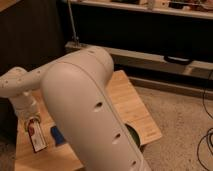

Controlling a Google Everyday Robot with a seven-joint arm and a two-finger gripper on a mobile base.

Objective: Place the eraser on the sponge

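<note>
At the left edge of the camera view, the eraser (36, 135) hangs lengthwise, a flat oblong with a black rim and a white face with red marks. The gripper (31, 120) sits at its top end, below the white wrist, and is shut on it. The sponge (56, 135), a small dark blue block, lies on the wooden table (135, 107) just right of the eraser, partly behind the arm. The eraser is beside the sponge; whether they touch I cannot tell.
The big white arm link (90, 110) fills the middle and hides most of the tabletop. A sliver of the green bowl (132, 136) shows at its right edge. A low metal shelf (160, 57) runs behind the table. Cables (205, 145) lie on the floor at right.
</note>
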